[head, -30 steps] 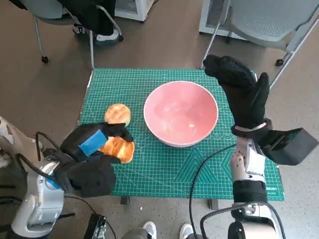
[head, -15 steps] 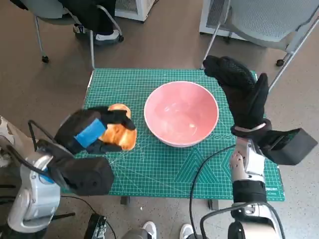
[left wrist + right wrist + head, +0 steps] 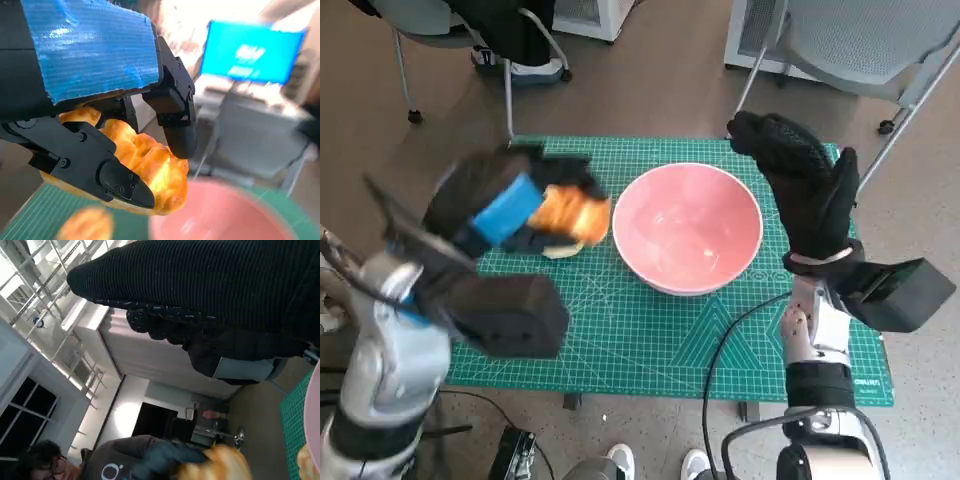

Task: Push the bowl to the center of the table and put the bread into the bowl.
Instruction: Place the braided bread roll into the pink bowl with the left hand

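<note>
A pink bowl (image 3: 687,228) stands near the middle of the green mat (image 3: 650,330). My left hand (image 3: 505,205) holds a golden bread piece (image 3: 570,212) in the air, just left of the bowl's rim. In the left wrist view its black fingers (image 3: 172,112) wrap the bread (image 3: 150,170) above the bowl (image 3: 225,215). A second bread piece (image 3: 561,250) lies on the mat below the held one, mostly hidden. My right hand (image 3: 805,190) is raised upright beside the bowl's right side, fingers extended, holding nothing.
Chair legs (image 3: 510,95) stand behind the table's far left corner, and a grey chair (image 3: 860,40) behind its far right. A black cable (image 3: 725,350) crosses the mat's near right. In the right wrist view a person (image 3: 125,460) sits beyond the table.
My left hand has lifted the bread off the mat and carried it up and right toward the bowl. The second bread piece stays on the mat. The right hand has not moved.
</note>
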